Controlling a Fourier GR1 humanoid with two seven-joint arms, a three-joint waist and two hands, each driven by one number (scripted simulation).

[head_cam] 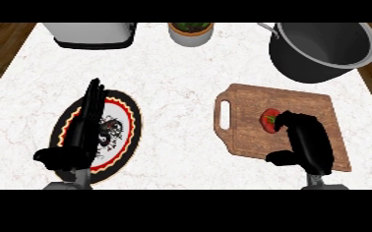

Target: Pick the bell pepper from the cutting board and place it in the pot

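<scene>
Because the bell pepper point(270, 120) is lying on the cutting board point(251, 109), the right hand point(309, 140) is curling onto it, seemingly grasping (pot point(320, 54) waiting beyond); the left hand point(85, 128) is resting open.

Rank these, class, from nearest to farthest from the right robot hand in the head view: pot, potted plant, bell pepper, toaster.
From the right robot hand:
1. Bell pepper, on the cutting board at the fingertips.
2. Pot, back right of the counter.
3. Potted plant, back middle.
4. Toaster, back left.
</scene>
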